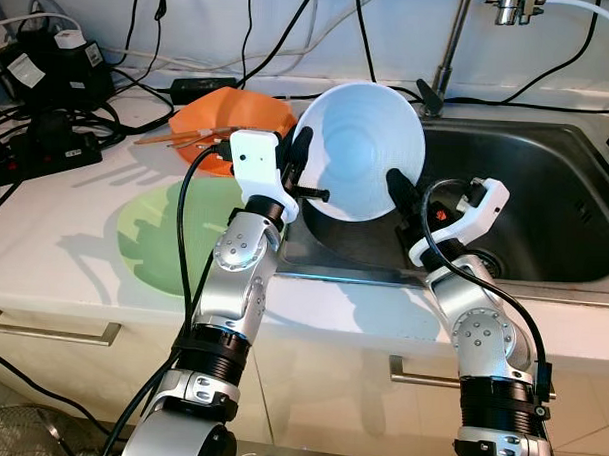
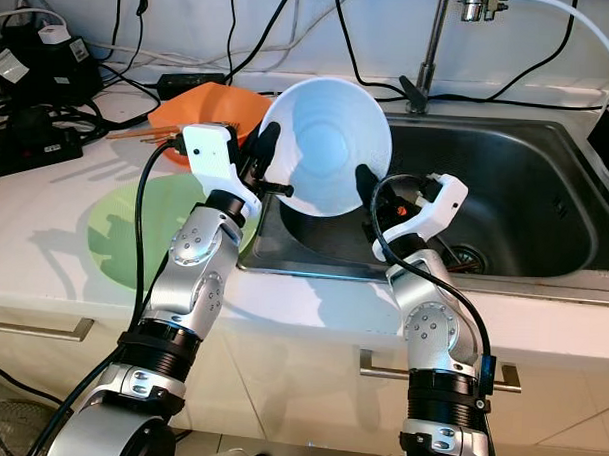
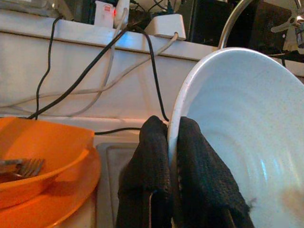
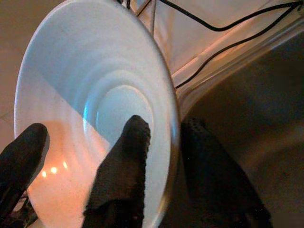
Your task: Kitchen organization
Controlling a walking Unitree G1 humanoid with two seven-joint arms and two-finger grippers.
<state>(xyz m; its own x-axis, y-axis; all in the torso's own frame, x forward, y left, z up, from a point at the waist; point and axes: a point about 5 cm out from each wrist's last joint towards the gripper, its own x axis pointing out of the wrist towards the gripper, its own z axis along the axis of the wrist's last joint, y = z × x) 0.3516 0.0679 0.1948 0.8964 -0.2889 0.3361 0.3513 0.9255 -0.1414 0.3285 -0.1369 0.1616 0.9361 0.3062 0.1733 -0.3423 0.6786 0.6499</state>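
Jaws of the left gripper (image 1: pixel 305 170) are pinching the rim of the white bowl (image 1: pixel 359 150), tilted over the sink (image 1: pixel 526 196) at the tabletop's (image 1: pixel 64 240) edge. Right gripper (image 1: pixel 398 196) jaws are closing on the bowl's opposite rim, one finger each side.

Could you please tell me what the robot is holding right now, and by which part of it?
The left tool grips the white bowl by its rim; the right tool's fingers are open around the opposite edge, not yet gripping.
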